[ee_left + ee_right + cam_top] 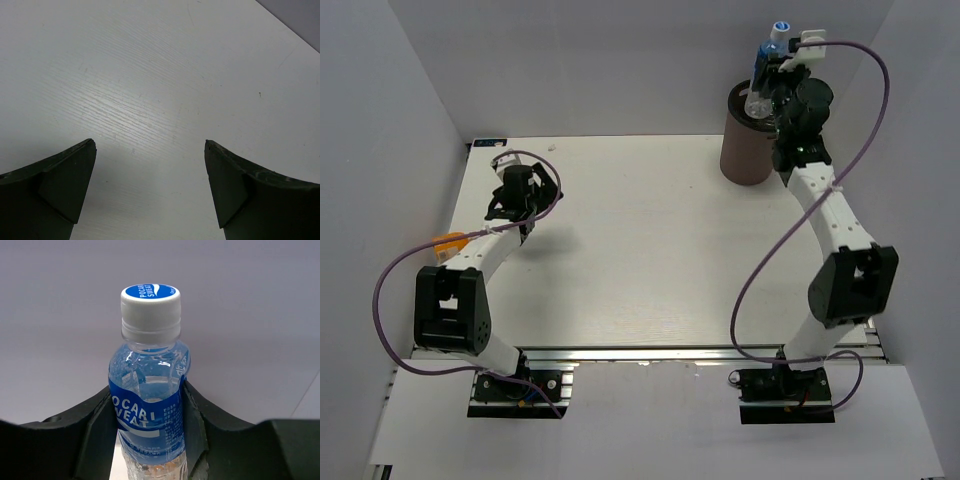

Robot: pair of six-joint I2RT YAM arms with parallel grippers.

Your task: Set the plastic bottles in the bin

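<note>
My right gripper (767,68) is shut on the clear bottle with the blue label and white cap (770,55). It holds the bottle upright above the open top of the brown bin (744,152) at the back right. The right wrist view shows both fingers pressed against the label (147,412), with the gripper (146,390) around the bottle's middle. My left gripper (520,205) is open and empty over bare table (150,142) at the left. The short orange bottle (447,245) lies at the table's left edge, partly behind the left arm. The clear unlabelled bottle is not in view.
The white table (640,260) is boxed in by grey walls on the left, back and right. The bin stands against the back wall. Purple cables loop beside both arms.
</note>
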